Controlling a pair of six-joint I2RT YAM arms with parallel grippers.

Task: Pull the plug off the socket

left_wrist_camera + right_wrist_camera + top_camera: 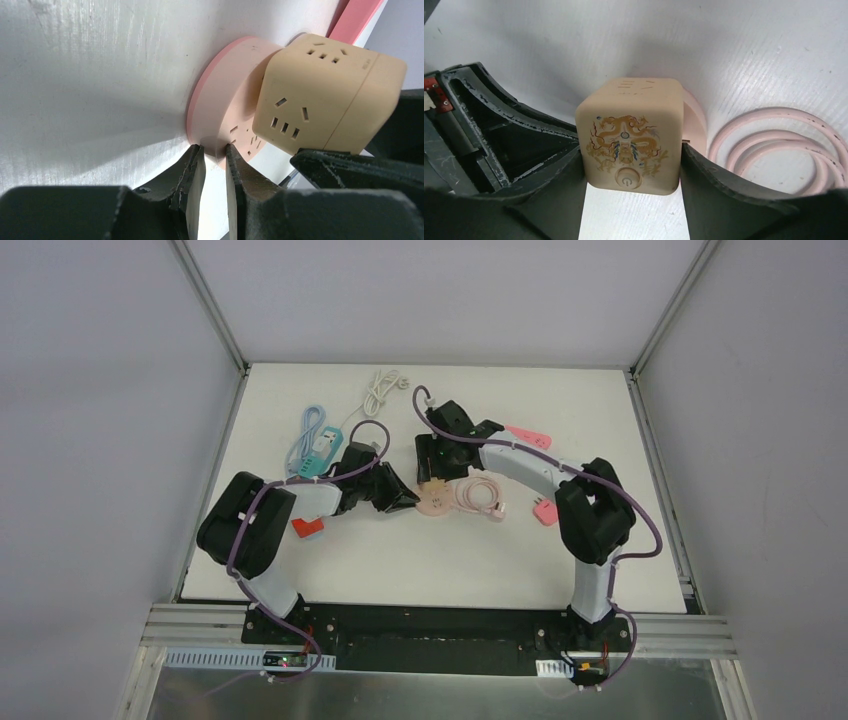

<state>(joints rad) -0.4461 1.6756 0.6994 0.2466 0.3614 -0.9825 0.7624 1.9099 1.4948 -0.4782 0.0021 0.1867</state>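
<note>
The socket [225, 100] is a round pink disc lying flat on the white table, also visible from above [435, 500]. A beige cube plug [325, 95] with slot holes stands plugged into its face. In the right wrist view the cube [629, 125] shows a dragon print and a power button. My right gripper [631, 152] is shut on the cube, one finger on each side, and appears from above over the socket [437, 465]. My left gripper [215, 150] is pinched on the disc's rim, coming in from the left [400, 495].
The socket's pink cable [774, 145] lies coiled to the right [480, 495]. A teal power strip [318, 445], a white cable [380, 390], a pink strip [528, 435], a small pink adapter [545, 510] and a red object [308, 528] lie around.
</note>
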